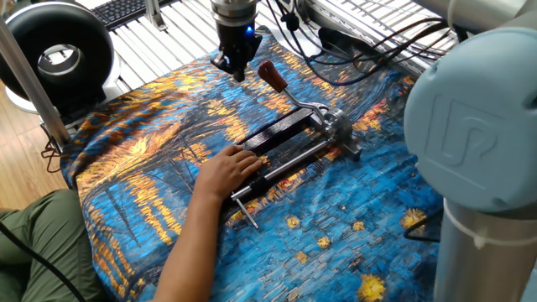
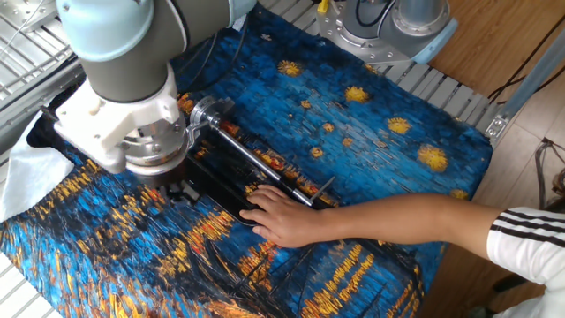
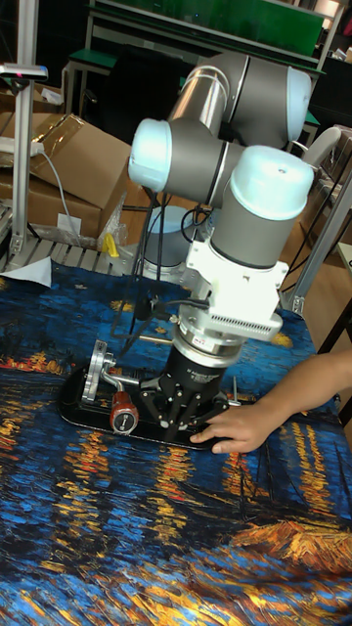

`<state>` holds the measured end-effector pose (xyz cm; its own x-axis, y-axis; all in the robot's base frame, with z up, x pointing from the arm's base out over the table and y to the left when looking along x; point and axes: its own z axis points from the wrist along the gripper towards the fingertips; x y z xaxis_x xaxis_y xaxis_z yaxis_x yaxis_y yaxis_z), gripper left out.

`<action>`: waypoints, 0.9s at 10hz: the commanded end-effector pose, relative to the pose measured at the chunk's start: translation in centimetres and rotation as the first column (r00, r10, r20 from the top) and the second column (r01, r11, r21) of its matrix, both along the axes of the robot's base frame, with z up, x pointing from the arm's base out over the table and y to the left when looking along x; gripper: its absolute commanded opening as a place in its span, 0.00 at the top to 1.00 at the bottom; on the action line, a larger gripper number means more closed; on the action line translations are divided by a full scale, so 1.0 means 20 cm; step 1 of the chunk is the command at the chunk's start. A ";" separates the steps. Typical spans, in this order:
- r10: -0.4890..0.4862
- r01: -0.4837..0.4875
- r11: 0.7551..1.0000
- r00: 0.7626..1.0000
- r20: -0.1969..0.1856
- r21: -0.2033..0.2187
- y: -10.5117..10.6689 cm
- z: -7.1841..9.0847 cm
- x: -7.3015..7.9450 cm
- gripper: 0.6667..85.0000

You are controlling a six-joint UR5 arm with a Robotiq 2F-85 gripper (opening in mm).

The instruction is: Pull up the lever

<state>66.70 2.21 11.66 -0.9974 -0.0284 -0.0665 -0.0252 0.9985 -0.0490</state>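
Note:
The lever has a reddish-brown knob on a short silver arm. It stands tilted up and left from the clamp's grey head. My gripper hovers just left of the knob, apart from it, shut and holding nothing. In the tall fixed view the knob sits just left of my gripper. In the other fixed view my wrist hides the lever, and only the black fingertips show. A person's hand presses down on the black clamp frame.
The clamp lies on a blue and orange painted cloth. The person's arm reaches across the cloth from the near side. Cables hang at the back. A black ring-shaped device stands at the far left.

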 end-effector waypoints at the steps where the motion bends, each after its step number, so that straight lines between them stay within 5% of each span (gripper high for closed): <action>1: -0.006 0.006 1.000 1.000 -0.007 -0.004 -0.01 0.00 0.00 1.00; 5: 0.093 -0.094 0.995 0.994 -0.058 -0.025 -0.18 -0.05 0.21 1.00; 9: 0.135 -0.140 0.989 0.987 -0.089 -0.050 -0.27 -0.11 0.23 1.00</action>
